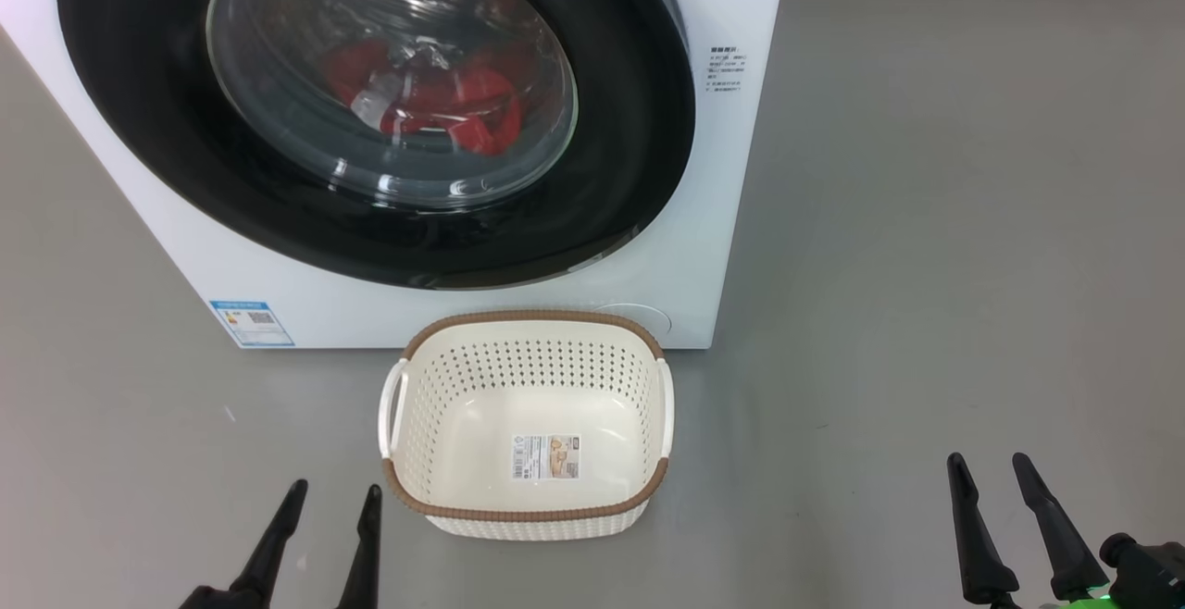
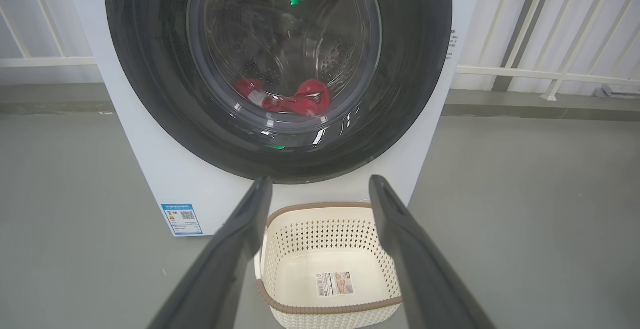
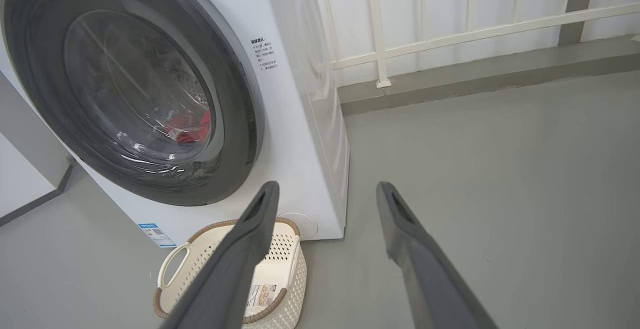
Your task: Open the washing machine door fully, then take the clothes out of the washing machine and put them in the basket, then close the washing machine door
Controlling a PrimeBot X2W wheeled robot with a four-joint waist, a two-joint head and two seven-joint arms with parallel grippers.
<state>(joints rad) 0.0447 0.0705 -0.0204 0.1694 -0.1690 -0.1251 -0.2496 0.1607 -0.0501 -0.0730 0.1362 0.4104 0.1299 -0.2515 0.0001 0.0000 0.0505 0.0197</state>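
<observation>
Hovering high over grey floor (image 1: 926, 267): my left gripper (image 1: 336, 486) btm left, right gripper (image 1: 987, 457) btm right, both spread, nothing held. Ctr frame: basket (image 1: 528, 316), empty, just in front of washing machine (image 1: 731, 220). Upper frame: washing machine door (image 1: 639, 128) shut, clothes (image 1: 463, 95) behind glass. White railing (image 3: 374, 19) along wall.

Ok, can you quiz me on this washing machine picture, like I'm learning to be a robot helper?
1. True or false: the left gripper and the right gripper are both open and hold nothing.
2. Fill in: the basket stands on the floor in ____ of the washing machine.
3. Where are the red clothes? A) in the basket B) behind the glass of the washing machine door C) on the floor

Key: 1 true; 2 front; 3 B.
</observation>
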